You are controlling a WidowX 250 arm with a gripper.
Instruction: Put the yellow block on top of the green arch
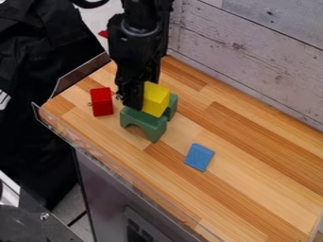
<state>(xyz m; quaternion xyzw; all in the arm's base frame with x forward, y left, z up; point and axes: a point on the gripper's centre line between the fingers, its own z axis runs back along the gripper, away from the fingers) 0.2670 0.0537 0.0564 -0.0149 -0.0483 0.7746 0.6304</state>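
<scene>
The work looks to be at the placing step, with the yellow block [155, 99] at the green arch [144, 124], its lower part overlapping the arch's top as the camera sees it. Whether it already rests there or hangs just above, I can't tell. The black claw [136, 97] points down right beside the block, on its nine o'clock side, but whether it is clamped on the block or merely up against it is hidden from here. More green wood [171, 107] shows just past the block at two o'clock. Around the arch on the wooden counter [252, 165], the red block [101, 101] stands at ten o'clock and the blue block [199, 157] lies between four and five o'clock; neither should be needed. If the yellow block is in the claw's grip, the next move calls for squaring it over the arch, easing it down until it bears fully, then a gentle release and a straight lift, since a sideways brush could knock it off.
</scene>
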